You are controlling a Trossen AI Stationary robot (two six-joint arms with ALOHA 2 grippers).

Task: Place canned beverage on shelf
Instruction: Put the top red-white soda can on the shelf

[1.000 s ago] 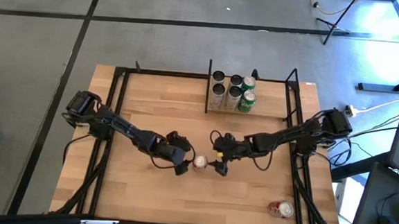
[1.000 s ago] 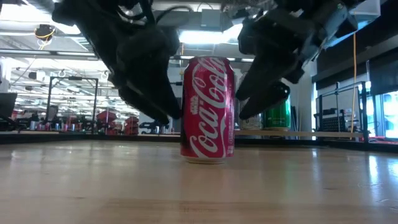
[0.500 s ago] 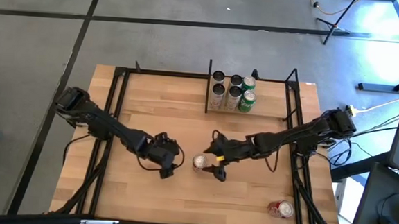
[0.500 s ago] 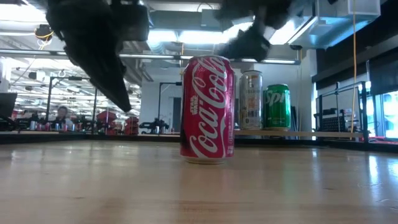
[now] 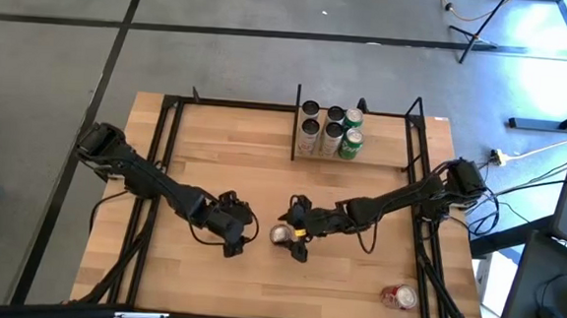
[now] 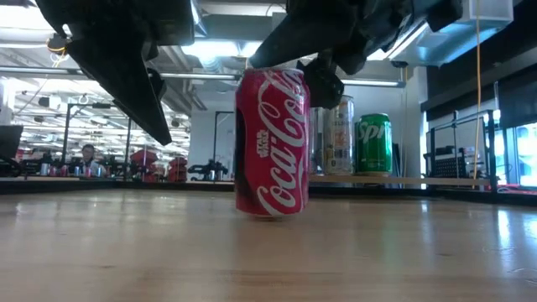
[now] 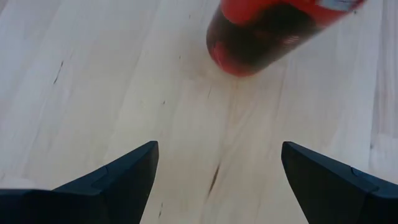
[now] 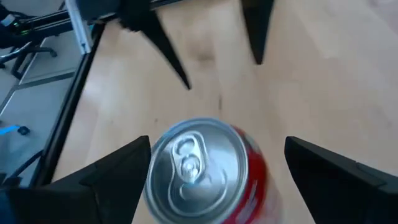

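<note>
R gripper (image 5: 295, 241) open astride upright red can (image 6: 271, 143).

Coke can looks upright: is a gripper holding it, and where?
Not gripped: the right gripper straddles the Coke can's top, fingers open; the left gripper, open, holds nothing.

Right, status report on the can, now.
Right tool open, straddling the Coke can; can upright. Left tool open, clear beside it. Shelf holds six cans, room left. Second red can lies near the table's edge.
</note>
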